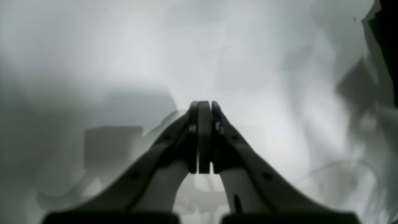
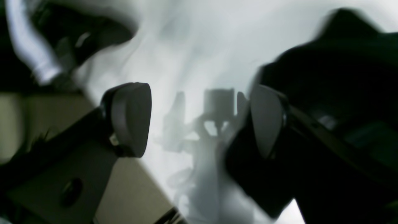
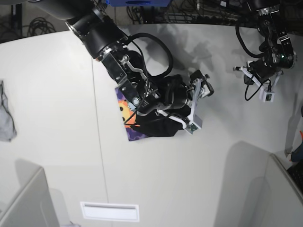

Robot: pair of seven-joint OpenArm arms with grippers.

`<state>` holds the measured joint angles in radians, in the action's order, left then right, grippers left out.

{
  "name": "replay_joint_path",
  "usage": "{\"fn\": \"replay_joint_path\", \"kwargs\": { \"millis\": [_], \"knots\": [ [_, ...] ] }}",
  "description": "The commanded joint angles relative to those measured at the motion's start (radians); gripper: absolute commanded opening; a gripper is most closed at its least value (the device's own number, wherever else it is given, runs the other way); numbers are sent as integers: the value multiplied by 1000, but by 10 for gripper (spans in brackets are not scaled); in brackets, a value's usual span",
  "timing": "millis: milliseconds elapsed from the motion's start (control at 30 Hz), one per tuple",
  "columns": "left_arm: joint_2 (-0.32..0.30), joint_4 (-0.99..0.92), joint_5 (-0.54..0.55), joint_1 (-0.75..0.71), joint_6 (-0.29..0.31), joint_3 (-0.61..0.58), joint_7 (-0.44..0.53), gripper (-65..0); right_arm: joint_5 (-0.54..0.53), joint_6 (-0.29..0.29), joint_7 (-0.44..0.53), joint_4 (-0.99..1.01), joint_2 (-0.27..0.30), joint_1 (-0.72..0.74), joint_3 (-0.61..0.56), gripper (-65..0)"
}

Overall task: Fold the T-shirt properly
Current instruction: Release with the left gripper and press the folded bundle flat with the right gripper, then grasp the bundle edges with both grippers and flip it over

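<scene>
The T-shirt (image 3: 142, 124) lies bunched into a small bundle at the table's middle, black with the orange sun on purple (image 3: 124, 109) showing at its left edge. My right arm reaches across it; my right gripper (image 3: 203, 85) is open and empty just past the bundle's right side. In the right wrist view the open gripper (image 2: 199, 121) frames bare table, with black shirt fabric (image 2: 342, 62) behind the right finger. My left gripper (image 3: 247, 74) hangs far right, away from the shirt; in the left wrist view it (image 1: 204, 105) is shut on nothing over white table.
A small grey cloth (image 3: 5, 118) lies at the table's left edge. A white rectangular label (image 3: 110, 211) sits near the front edge. Grey panels stand at the front left (image 3: 23, 203) and front right (image 3: 284, 189). Cables run along the back edge.
</scene>
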<state>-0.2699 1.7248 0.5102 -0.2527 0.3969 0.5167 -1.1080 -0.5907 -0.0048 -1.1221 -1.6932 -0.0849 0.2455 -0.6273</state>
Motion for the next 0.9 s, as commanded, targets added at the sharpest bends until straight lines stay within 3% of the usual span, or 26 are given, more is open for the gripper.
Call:
{"fn": "replay_joint_path", "kwargs": {
  "millis": [0, 67, 233, 400, 533, 733, 867],
  "knots": [
    [-16, 17, 9, 5, 4, 7, 13, -650, 5, -1, 32, -75, 20, 28, 56, -231],
    [-16, 17, 9, 3, 10, 7, 13, -650, 2, -1, 30, -132, 50, 16, 125, -315],
    [-32, 51, 9, -50, 81, 9, 18, -650, 4, 2, 67, -95, 92, -22, 263, -650],
    [-32, 106, 8, -75, 103, 9, 15, -650, 8, 2, 213, 134, 83, -8, 264, -650],
    [-32, 111, 6, -75, 103, 9, 15, -650, 7, 1, 277, 241, 55, 22, 180, -650],
    [-33, 106, 1, -75, 101, 9, 15, -650, 7, 1, 299, 284, -20, 71, 37, -650],
    [-35, 106, 6, -75, 103, 9, 15, -650, 7, -1, 294, 195, -14, 73, -21, -650]
  ]
}}
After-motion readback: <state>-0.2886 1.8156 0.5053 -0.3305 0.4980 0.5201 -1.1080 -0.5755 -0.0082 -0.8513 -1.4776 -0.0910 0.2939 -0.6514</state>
